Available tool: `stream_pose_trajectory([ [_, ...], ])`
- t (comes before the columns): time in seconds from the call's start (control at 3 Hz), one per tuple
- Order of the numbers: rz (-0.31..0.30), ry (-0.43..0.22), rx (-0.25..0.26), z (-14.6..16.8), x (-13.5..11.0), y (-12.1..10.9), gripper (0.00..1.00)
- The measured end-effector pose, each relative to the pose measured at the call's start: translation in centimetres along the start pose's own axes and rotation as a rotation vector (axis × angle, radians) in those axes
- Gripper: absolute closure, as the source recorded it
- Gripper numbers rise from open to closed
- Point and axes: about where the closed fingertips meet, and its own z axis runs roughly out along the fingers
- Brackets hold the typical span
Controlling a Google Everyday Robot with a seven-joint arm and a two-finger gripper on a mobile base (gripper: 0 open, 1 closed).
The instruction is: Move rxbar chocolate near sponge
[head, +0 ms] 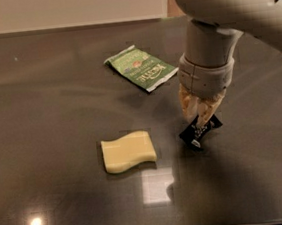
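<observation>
While the sponge (128, 151) lies flat left of centre on the dark table (38, 95), with a green-and-white packet (141, 68) beyond it, the gripper (200, 117) at right clenches the tilted rxbar chocolate (196, 136), its fingers hiding part of the wrapper. The arm (230, 4) is cut off at the frame's top edge.

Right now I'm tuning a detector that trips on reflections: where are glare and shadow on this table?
Camera view: the glossy dark table mirrors a bright square patch just in front of the sponge and a small hot spot near the table's front-left edge; the hand, gripping the rxbar chocolate right of the sponge, throws a soft shadow toward the front right.
</observation>
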Motion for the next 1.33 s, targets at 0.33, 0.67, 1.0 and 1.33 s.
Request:
stream_pose_trajectory([
  [0.33, -0.057, -0.034, 0.0, -0.4, -3.0, 0.0, 0.85],
  [0.67, -0.097, -0.059, 0.018, -0.6, -5.1, -1.1, 0.61],
  [1.0, -0.118, -0.071, 0.032, -0.8, -6.4, -1.9, 0.38],
  [1.33, -0.117, -0.067, 0.046, -0.8, -6.3, -2.2, 0.14],
])
